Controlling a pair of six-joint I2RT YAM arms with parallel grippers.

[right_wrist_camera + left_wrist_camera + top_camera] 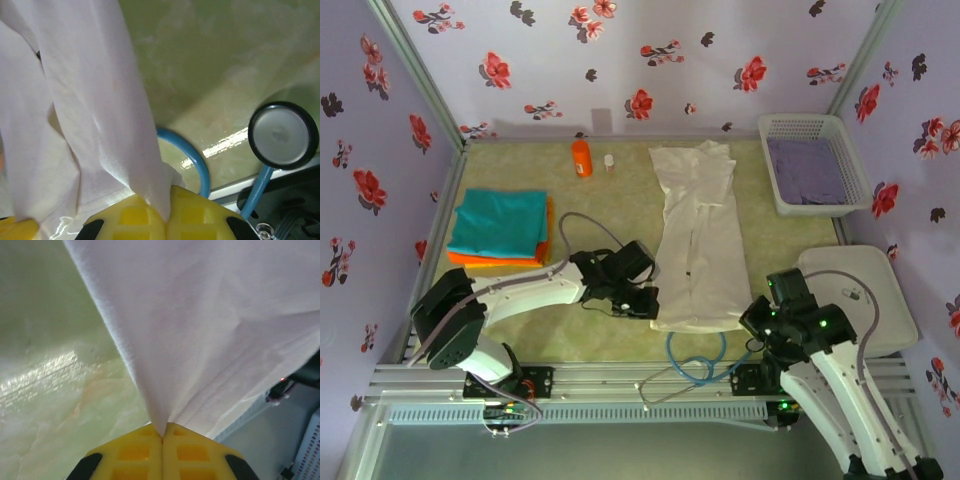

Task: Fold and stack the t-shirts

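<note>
A white t-shirt (698, 235) lies folded lengthwise into a long strip down the middle of the table. My left gripper (650, 302) is shut on its near left corner, and in the left wrist view the white cloth (200, 330) rises from between the yellow fingers (135, 452). My right gripper (752, 322) is shut on the near right corner; the white cloth (95, 110) is pinched between its yellow fingers (200, 215). A folded teal t-shirt (500, 222) rests on a folded orange one (490, 261) at the left.
A blue stethoscope (695, 358) lies at the near edge beside the shirt's hem, its tube (192, 160) and chest piece (283, 134) close to my right gripper. A white basket (814, 165) with purple cloth stands back right. An orange bottle (582, 158) stands at the back.
</note>
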